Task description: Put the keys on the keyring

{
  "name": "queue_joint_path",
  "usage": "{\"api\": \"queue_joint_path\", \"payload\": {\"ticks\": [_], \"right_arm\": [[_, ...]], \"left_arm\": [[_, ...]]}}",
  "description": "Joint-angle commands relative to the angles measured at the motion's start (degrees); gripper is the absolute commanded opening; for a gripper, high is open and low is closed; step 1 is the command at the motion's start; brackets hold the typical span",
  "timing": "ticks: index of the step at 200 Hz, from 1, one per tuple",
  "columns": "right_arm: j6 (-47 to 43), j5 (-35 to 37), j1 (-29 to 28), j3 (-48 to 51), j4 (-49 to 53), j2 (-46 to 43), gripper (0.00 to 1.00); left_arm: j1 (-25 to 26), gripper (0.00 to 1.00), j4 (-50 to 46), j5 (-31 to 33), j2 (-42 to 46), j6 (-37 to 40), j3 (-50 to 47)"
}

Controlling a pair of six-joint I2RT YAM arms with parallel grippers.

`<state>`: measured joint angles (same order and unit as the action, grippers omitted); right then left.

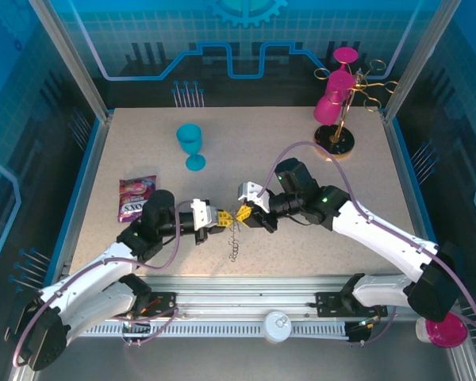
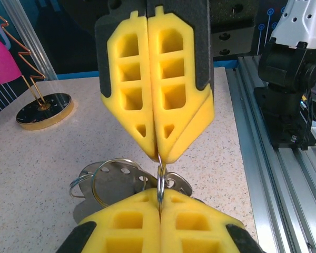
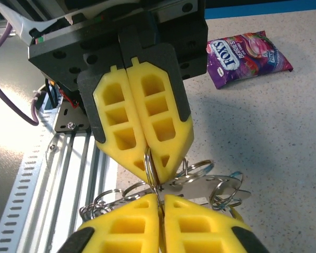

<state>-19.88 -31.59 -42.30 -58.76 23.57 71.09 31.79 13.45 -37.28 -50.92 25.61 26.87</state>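
Both claws meet tip to tip mid-tabletop (image 1: 301, 159); left claw (image 2: 160, 203) closed tight, right claw (image 3: 159, 203) closed tight, each pinching the same thin split ring (image 2: 160, 182) from opposite ends.

Ring stands edge-on, its long axis along the line between the two tips; neither arm is nearer, both are on it.

Keys (image 2: 113, 176), flat silver with punched holes, bunch just beside the ring on its far side; resting or hanging, cannot tell.

String of small metal split rings trails to the near side.

Judgement: threading turns on opening the ring's coil towards the far side, where the keys lie.
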Motion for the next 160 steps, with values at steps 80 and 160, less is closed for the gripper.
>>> {"api": "queue_joint_path", "payload": {"ticks": [80, 160], "right_arm": [[2.8, -1.3, -0.1, -1.1, 0.5, 3.9, 0.01], [-0.2, -3.1, 1.5, 5.8, -10.6, -5.0, 0.26]], "left_arm": [[0.3, 0.00, 7.0, -2.7, 2.2, -1.3, -2.2], [0.3, 0.00, 7.1, -3.1, 1.4, -1.4, -1.9]]}}
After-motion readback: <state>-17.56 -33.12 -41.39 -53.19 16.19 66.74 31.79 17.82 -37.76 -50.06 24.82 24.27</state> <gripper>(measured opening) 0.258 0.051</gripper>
